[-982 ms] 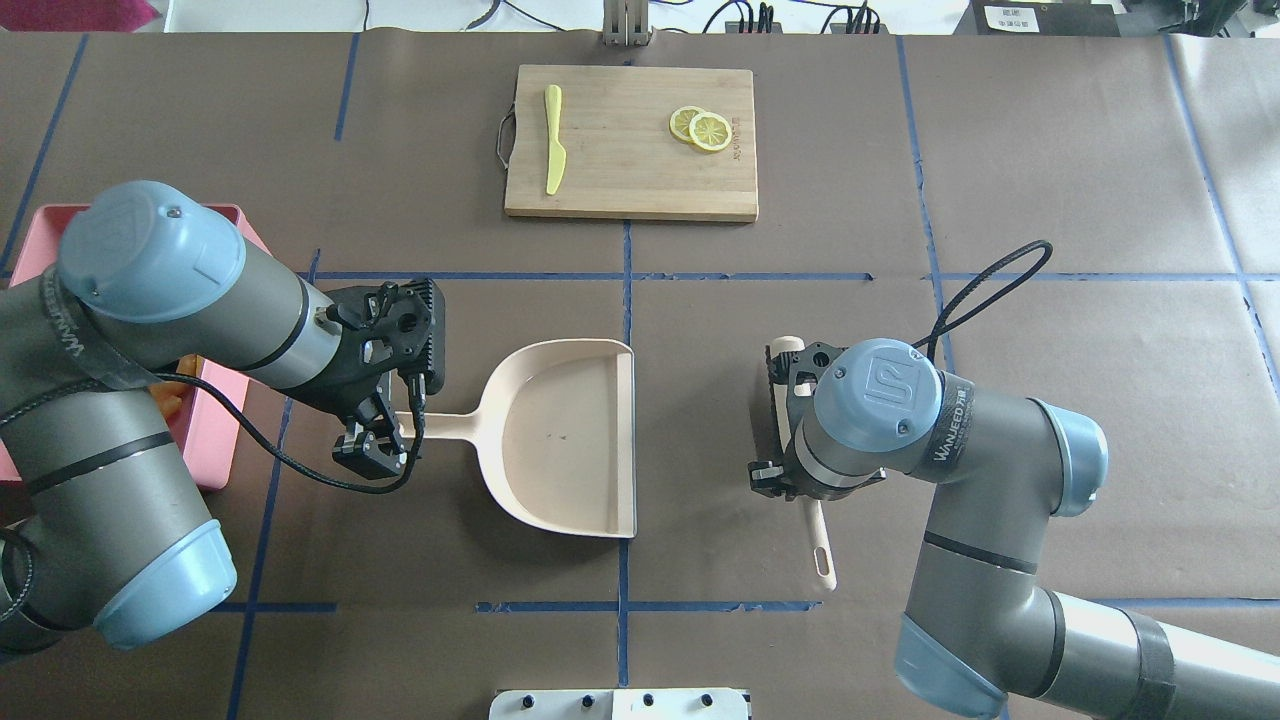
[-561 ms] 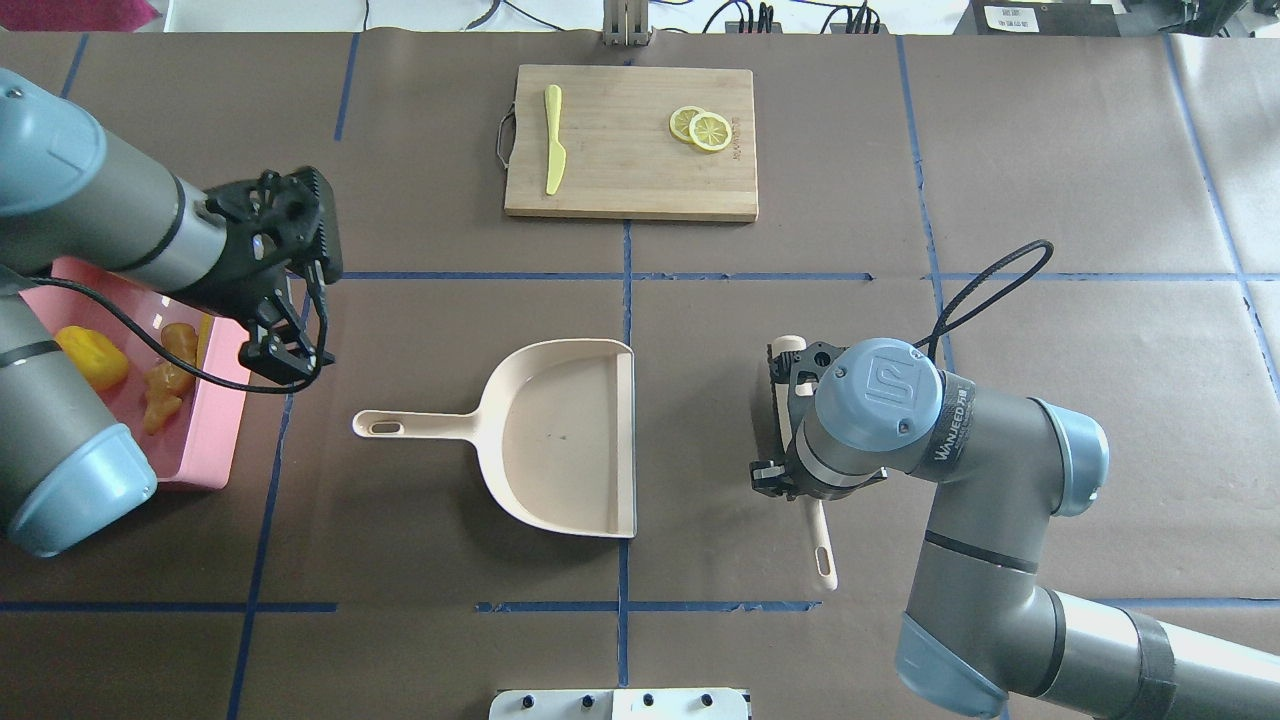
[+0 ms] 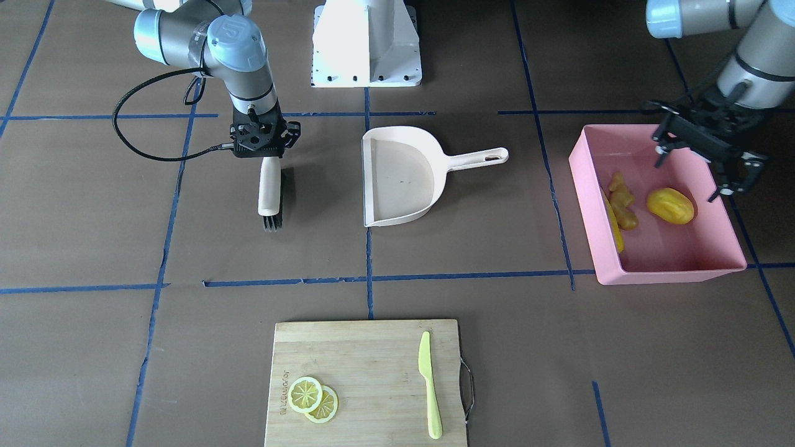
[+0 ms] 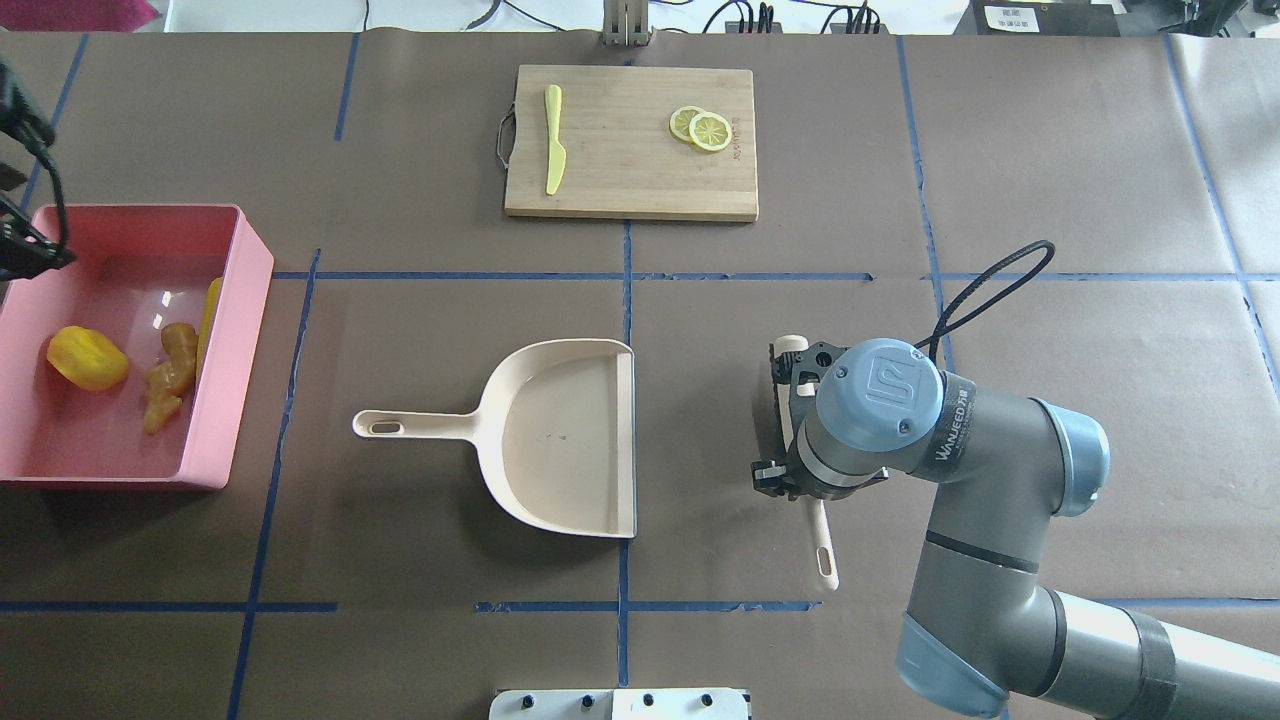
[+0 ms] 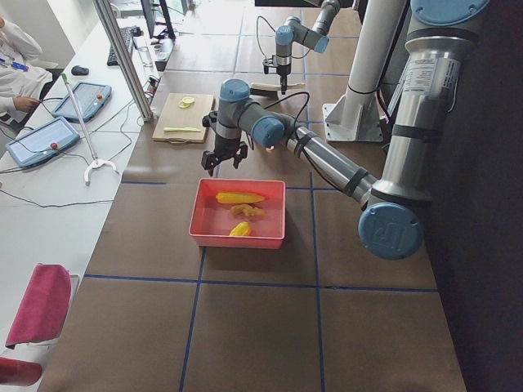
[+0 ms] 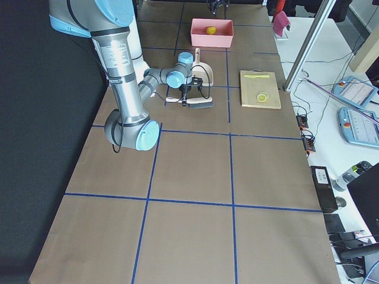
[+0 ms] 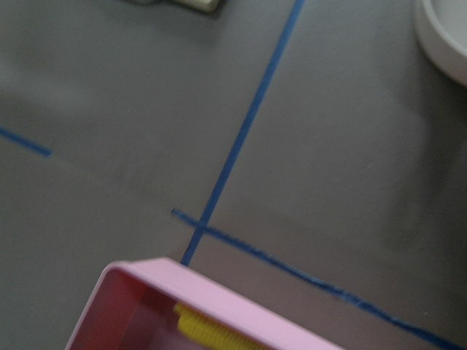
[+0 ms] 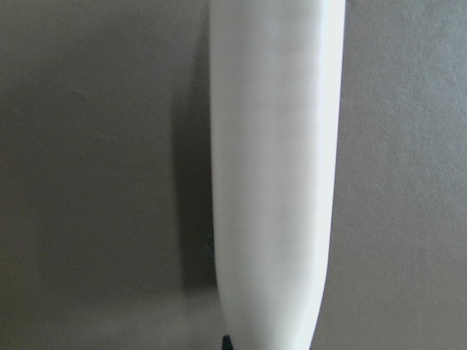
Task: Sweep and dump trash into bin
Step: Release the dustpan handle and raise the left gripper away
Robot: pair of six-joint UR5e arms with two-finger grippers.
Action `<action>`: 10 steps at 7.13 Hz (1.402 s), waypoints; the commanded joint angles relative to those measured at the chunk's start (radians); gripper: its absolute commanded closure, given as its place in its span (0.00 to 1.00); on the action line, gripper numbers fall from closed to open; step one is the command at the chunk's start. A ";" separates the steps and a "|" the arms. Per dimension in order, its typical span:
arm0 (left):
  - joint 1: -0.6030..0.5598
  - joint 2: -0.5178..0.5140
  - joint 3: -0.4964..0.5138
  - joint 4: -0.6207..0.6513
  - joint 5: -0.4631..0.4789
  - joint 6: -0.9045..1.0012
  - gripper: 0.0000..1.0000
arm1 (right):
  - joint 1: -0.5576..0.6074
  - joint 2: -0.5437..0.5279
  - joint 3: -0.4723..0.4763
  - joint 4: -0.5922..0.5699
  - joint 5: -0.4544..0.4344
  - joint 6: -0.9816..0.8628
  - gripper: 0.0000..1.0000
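The pink bin (image 4: 240, 300) stands at the table's left end and holds the trash: the corn cob (image 4: 210, 315) along its wall, the yellow lump (image 4: 88, 358) and the ginger root (image 4: 170, 380). In the front-facing view the bin (image 3: 584, 186) is at the right. My left gripper (image 3: 686, 179) hangs open and empty above the bin's far-side part. My right gripper (image 3: 264, 149) sits low over the table, its jaws closed on the cream brush (image 4: 820, 540). The right wrist view shows only the brush handle (image 8: 270, 160).
The cream dustpan (image 4: 560, 440) lies empty at mid-table, handle pointing toward the bin. A wooden cutting board (image 4: 630, 190) at the far side carries a lime-green knife (image 4: 553, 140) and lemon slices (image 4: 702, 128). The left wrist view shows the bin's corner (image 7: 182, 292).
My left gripper has left the dustpan handle and swung left and forward to above the bin, uncovering the trash in it. The dustpan, the brush and the right arm have not moved.
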 commanded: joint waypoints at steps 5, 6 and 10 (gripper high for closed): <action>-0.483 0.122 0.419 0.005 -0.315 0.002 0.00 | -0.001 0.001 0.001 0.000 -0.001 0.000 1.00; -0.486 0.119 0.414 0.059 -0.315 0.002 0.00 | -0.001 0.004 0.002 0.000 -0.002 0.000 1.00; -0.481 0.108 0.399 0.098 -0.231 0.014 0.00 | 0.119 -0.017 0.028 -0.008 0.091 -0.034 1.00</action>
